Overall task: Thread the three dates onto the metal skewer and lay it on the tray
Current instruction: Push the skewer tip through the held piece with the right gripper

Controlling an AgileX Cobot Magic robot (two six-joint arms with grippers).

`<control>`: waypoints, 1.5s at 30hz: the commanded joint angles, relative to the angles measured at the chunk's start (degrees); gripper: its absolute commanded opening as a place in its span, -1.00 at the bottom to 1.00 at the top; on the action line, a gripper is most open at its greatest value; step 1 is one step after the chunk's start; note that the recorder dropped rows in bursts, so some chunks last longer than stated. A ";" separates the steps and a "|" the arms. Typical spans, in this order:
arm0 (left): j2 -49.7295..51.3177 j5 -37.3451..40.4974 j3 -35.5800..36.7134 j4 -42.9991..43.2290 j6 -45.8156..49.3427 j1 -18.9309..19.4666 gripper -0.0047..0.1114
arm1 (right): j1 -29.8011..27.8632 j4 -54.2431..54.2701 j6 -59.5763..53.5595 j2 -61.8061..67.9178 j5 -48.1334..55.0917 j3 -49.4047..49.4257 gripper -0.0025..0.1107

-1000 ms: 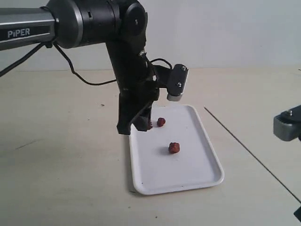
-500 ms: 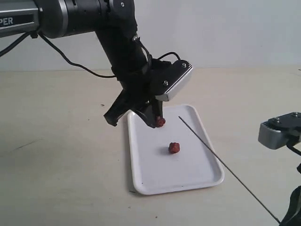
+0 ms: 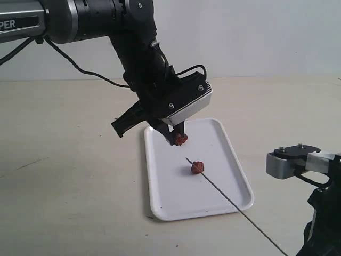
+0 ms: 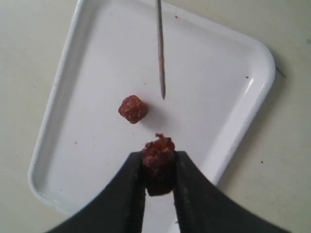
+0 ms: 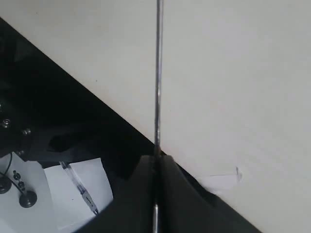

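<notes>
My left black gripper [image 4: 159, 170]: pinching a wrinkled reddish-brown date [image 4: 158, 154] | my right black gripper [image 5: 156, 165]: clamped on a thin grey metal skewer [image 5: 158, 73]

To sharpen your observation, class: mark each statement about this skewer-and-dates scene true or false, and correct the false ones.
1. The left pincer grips a date above the tray. True.
2. The right pincer holds the metal skewer. True.
3. Nothing lies on the tray. False: a loose date lies on it.
4. A date is already threaded on the metal skewer. False: its visible length is bare, with the tip pointing over the tray.
</notes>
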 commanded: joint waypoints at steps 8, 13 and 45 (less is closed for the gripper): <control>-0.37 0.24 0.02 0.45 2.44 -0.30 -0.57 | -0.17 3.58 -2.07 0.39 -0.12 -2.12 -0.96; -0.37 0.24 0.02 0.45 2.44 -0.30 -0.57 | -0.17 3.58 -2.07 0.39 -0.12 -2.12 -0.96; -0.03 -1.89 0.02 0.25 2.44 -0.30 -0.57 | -0.17 5.04 -2.07 0.39 -1.97 -2.12 -0.96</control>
